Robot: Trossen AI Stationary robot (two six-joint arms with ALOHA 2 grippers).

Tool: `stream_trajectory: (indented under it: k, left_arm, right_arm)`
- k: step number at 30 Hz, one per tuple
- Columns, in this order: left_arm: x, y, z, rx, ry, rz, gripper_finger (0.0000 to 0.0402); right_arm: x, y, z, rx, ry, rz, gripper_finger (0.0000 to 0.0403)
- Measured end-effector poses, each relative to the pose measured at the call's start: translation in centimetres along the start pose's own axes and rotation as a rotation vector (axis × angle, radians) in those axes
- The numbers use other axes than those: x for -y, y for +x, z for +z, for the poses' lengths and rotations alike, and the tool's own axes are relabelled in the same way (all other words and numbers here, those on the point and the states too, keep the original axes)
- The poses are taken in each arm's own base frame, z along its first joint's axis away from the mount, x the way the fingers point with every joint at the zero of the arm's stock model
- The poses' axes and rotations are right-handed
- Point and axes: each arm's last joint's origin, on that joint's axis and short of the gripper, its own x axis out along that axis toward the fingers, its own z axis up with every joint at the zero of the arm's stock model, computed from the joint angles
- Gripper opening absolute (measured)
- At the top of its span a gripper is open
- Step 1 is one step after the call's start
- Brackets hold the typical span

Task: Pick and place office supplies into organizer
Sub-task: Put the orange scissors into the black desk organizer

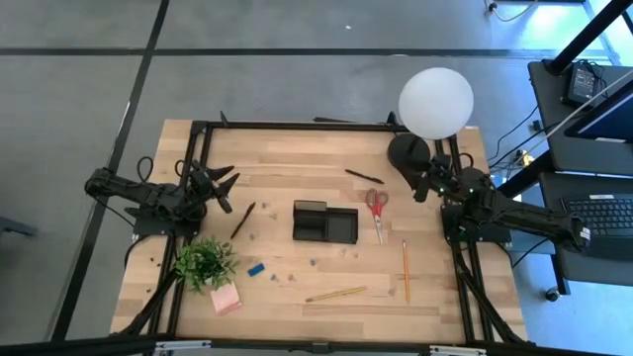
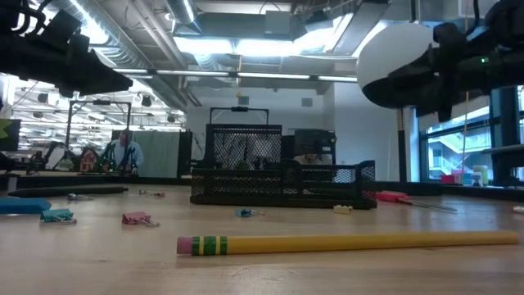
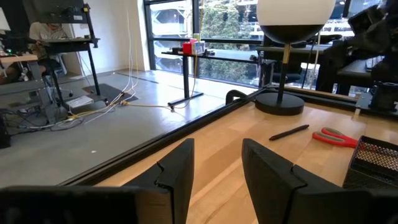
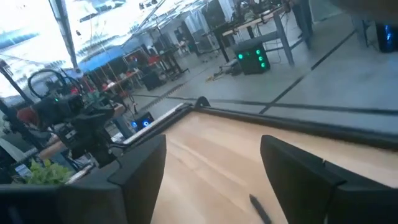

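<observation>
High view shows both tools, left tool [image 1: 226,188] and right tool [image 1: 427,183], spread and empty above the desk [image 1: 297,163]; nothing seems picked yet, so next comes reaching for the black pen near the scissors [image 1: 376,210].

Black mesh organizer [image 1: 324,222], red-handled scissors [image 1: 376,204], yellow pencil [image 2: 360,242] with green-striped ferrule.
</observation>
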Motion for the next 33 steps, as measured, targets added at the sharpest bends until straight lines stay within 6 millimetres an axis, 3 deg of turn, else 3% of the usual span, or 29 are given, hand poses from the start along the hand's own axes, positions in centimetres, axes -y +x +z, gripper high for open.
stream_trajectory:
  k: [8,15,22,27,33]
  left_arm:
    - [0.0,0.0,0.0,0.000,-0.001,0.000,0.0130]
    - [0.0,0.0,0.0,0.000,-0.001,0.000,0.0130]
    - [0.0,0.0,0.0,0.000,-0.002,0.000,0.0130]
    - [0.0,0.0,0.0,0.000,0.000,0.000,0.0130]
    - [0.0,0.0,0.0,0.000,0.000,0.000,0.0130]
  right_arm:
    - [-2.0,2.0,2.1,-0.110,-0.102,0.010,0.0263]
    - [-4.2,4.5,1.9,-0.531,0.104,-0.189,0.0263]
    - [-6.4,8.1,2.6,-0.742,0.278,-0.459,0.0263]
    - [-6.6,10.2,1.4,-0.919,0.237,-0.672,0.0263]
    - [-6.0,12.6,-2.3,-1.028,0.284,-0.844,0.0263]
